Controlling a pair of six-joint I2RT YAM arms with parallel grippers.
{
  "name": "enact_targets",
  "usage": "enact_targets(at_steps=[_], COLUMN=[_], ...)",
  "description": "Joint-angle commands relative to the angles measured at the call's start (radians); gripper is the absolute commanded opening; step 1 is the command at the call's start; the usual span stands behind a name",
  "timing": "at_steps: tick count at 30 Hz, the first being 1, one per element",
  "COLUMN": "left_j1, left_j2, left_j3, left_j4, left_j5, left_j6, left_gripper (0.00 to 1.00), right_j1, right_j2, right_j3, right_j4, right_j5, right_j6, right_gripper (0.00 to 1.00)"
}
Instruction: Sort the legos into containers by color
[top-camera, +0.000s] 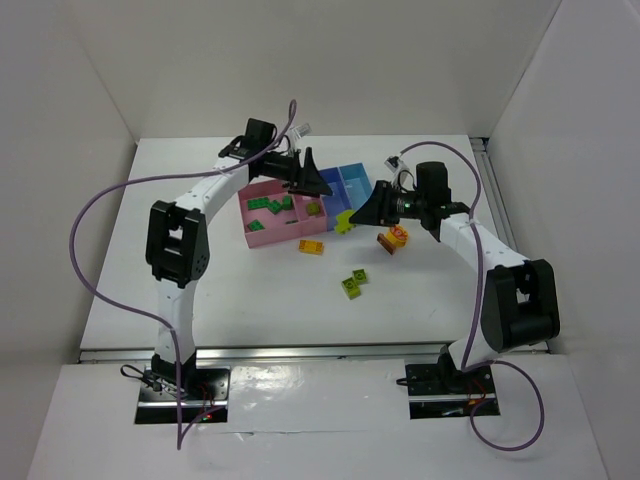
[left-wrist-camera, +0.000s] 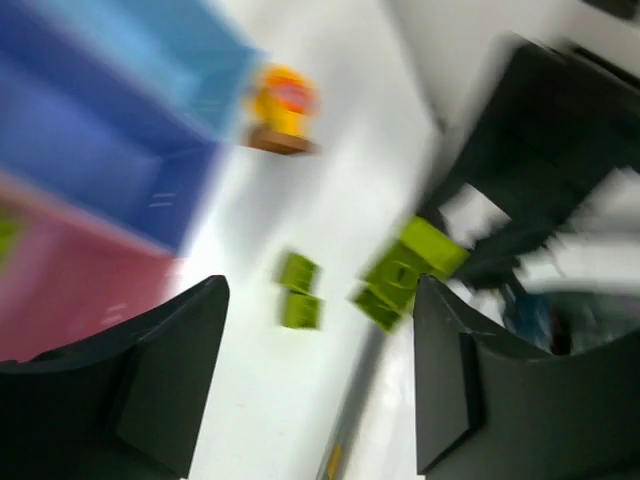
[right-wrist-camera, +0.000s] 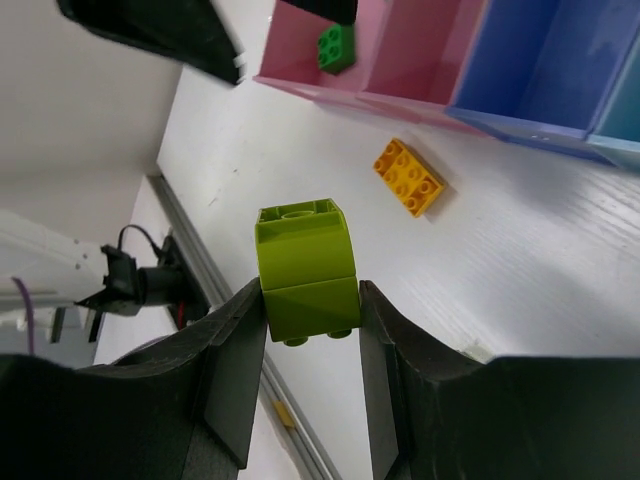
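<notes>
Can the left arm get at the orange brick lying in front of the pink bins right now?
Probably yes. The left gripper is open and empty over the pink bins, and the orange brick lies alone just in front. The right gripper, holding a lime brick, may crowd it.

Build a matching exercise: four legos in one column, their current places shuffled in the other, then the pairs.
1. dark green bricks
2. orange-yellow brick
3. tall lime-green brick
4. brown-orange piece

A. held in the right jaws
B. on the table, near the light blue bin
C. inside the wide pink bin
D. on the table, before the narrow pink bin

Pairs: 1-C, 2-D, 3-A, 4-B
</notes>
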Motion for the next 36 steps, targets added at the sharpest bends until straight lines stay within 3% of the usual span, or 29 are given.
enact_targets(at_steps=[1,7,12,17,21,29,32,36], left_j1=[-0.013,-0.060,-0.102,-0.120,-0.130,-0.130,-0.117,-0.065], left_j2=[-0.032,-0.032,0.015,0.038,0.038,0.038,0.038,0.006], left_j3=[-0.045,-0.074,0.029,0.066,0.066,0.057,0.057,-0.005], left_j4=[0.077,0.077,-0.157,-0.216,-0.225,-0.225,-0.225,-0.095], left_j5=[0.451,0.491,0.432,0.421,0.439,0.458,0.435,0.400], left_j6=[0.095,0.132,0.318,0.349,0.358,0.367,0.349,0.238], left_gripper=[0.78,0.82,0.83,0.75,0.55,0.01,0.00,0.00], right_j1=[-0.006,-0.006,-0.006,-0.006,-0.006,-0.006,-0.006,-0.006], right_j2=[-0.021,-0.009,0.000,0.000,0.000,0.000,0.000,0.011], right_j3=[0.035,0.035,0.035,0.046,0.046,0.046,0.046,0.086], right_j4=[0.021,0.030,0.030,0.021,0.021,0.001,-0.010,-0.163], right_j5=[-0.107,-0.236,-0.259,-0.268,-0.268,-0.250,-0.228,-0.172], right_j6=[-0.028,-0.028,-0.028,-0.037,-0.037,-0.037,-0.037,-0.149], right_gripper=[0.17,0.17,0.17,0.17,0.17,0.17,0.17,0.17])
